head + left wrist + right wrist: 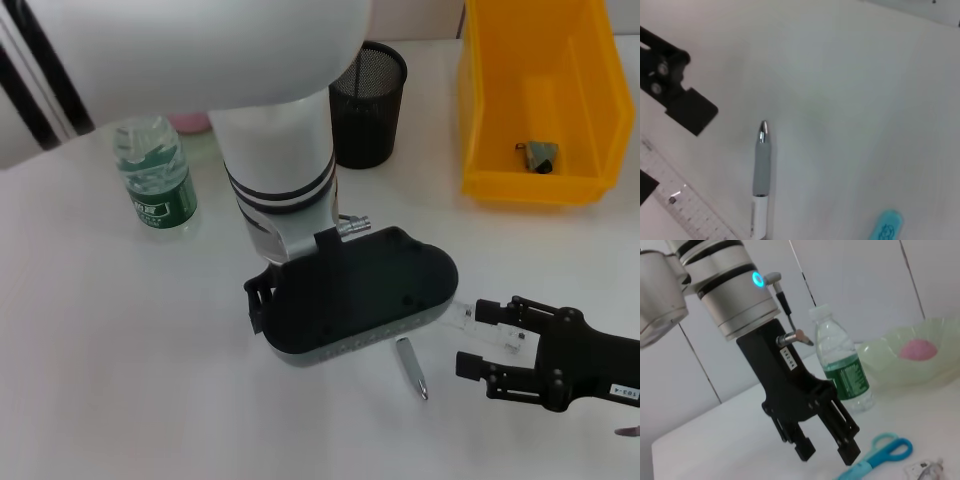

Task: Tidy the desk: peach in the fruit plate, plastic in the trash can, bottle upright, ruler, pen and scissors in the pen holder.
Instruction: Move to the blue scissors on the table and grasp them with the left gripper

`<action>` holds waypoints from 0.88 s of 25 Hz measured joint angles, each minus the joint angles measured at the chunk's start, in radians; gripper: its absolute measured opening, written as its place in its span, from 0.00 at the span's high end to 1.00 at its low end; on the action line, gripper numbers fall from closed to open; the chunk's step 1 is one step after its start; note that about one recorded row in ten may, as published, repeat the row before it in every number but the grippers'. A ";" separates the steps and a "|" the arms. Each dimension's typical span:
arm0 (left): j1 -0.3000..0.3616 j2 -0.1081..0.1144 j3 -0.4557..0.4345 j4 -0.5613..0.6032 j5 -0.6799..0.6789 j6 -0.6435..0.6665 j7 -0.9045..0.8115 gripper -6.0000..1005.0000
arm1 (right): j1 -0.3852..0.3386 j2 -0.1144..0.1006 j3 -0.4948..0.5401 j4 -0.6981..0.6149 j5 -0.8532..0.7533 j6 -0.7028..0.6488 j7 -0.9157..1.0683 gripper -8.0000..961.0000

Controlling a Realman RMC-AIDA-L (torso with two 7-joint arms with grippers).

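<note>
A good part of the tidying looks done: the one bottle (156, 176) stands upright beside the green fruit plate (890, 362), the single pink peach (919, 348) lies in that plate, and a small crumpled scrap, probably the plastic (540, 155), sits in the yellow bin (490, 110) that seems to serve as the trash can. The desk tools and a crumpled wrapper are what is left, and the black mesh pen holder (368, 105) shows nothing standing up out of it. I count one pen (411, 367), one clear ruler (685, 207) and one pair of blue scissors (880, 452), all flat on the table. The left gripper (826, 452) hangs over them with its jaws apart and empty; the right gripper (478, 338) waits near the ruler's end, also spread, gripping nothing.
</note>
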 joint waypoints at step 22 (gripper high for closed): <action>-0.091 -0.001 0.099 -0.169 -0.074 -0.123 0.121 0.20 | 0.020 0.008 -0.001 0.049 -0.013 0.049 0.024 0.14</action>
